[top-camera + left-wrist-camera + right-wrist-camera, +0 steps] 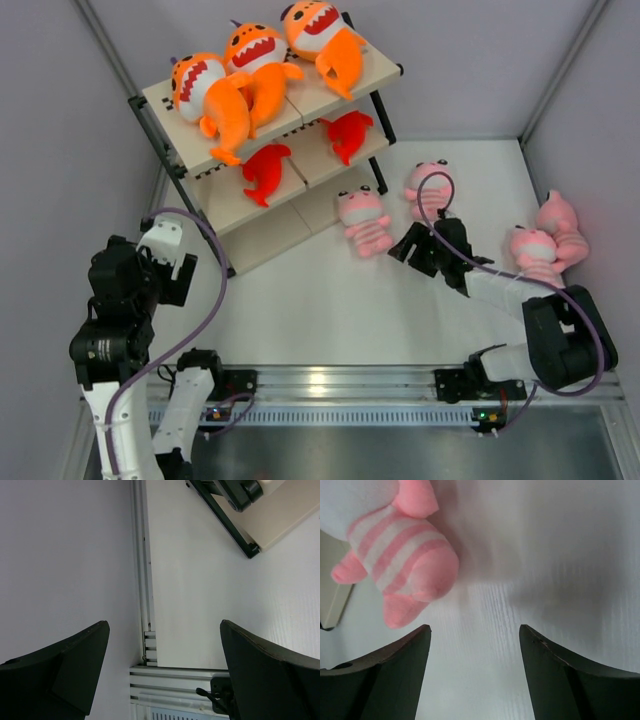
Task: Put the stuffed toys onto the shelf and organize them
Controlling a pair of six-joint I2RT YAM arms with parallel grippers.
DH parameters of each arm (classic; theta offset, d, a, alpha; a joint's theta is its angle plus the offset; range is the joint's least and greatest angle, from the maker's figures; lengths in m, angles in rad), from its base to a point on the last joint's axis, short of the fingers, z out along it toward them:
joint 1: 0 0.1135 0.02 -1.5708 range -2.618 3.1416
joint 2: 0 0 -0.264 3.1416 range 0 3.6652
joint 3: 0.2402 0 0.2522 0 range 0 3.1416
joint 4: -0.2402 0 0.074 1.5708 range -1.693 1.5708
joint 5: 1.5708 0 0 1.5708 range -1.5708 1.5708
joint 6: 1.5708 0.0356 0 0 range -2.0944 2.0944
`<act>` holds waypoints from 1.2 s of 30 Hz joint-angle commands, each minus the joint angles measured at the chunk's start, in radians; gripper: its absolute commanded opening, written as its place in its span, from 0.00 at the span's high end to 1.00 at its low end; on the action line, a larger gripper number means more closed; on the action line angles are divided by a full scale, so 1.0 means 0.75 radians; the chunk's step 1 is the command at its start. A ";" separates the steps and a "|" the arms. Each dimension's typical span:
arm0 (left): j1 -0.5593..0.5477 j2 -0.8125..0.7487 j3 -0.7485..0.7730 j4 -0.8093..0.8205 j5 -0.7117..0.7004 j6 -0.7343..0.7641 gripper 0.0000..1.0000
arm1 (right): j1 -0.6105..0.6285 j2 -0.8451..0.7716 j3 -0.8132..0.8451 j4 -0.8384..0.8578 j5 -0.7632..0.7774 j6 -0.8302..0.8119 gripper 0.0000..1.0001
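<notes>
The shelf (268,238) stands at the back left. Three orange sharks (255,60) lie on its top board and two red sharks (265,170) on the middle board. Several pink plush animals lie on the table: one (362,220) by the shelf's foot, one (428,188) behind it, and two (538,250) at the far right. My right gripper (408,248) is open and empty, just right of the nearest pink plush. That striped plush (405,555) shows up and left of the open gripper (475,627). My left gripper (183,283) is open and empty (164,625), left of the shelf.
An aluminium rail (330,385) runs along the table's near edge and also shows in the left wrist view (170,680). The shelf's bottom corner (280,520) is ahead of the left gripper. Grey walls (60,150) close in the sides.
</notes>
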 commanded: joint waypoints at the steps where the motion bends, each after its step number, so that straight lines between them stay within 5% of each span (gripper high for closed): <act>1: 0.001 0.008 0.051 0.010 0.016 -0.008 0.01 | 0.026 -0.023 0.030 0.304 0.029 0.210 0.29; 10: 0.007 0.010 0.049 0.010 0.014 -0.004 0.01 | 0.038 0.178 0.027 0.506 0.022 0.356 0.33; 13: 0.009 0.012 0.049 0.010 0.010 0.000 0.01 | 0.038 0.260 0.075 0.543 -0.006 0.392 0.46; 17: 0.009 0.014 0.042 0.010 -0.008 0.011 0.01 | 0.051 0.290 0.109 0.557 -0.019 0.411 0.85; 20: 0.007 0.016 0.036 0.010 -0.010 0.021 0.01 | 0.055 0.233 0.118 0.551 -0.006 0.387 1.00; 30: 0.005 0.014 0.032 0.010 -0.010 0.025 0.01 | 0.081 0.255 0.358 0.613 -0.123 0.196 1.00; 36: 0.003 0.012 0.034 0.012 -0.012 0.027 0.01 | 0.069 0.601 0.637 0.643 -0.239 0.215 1.00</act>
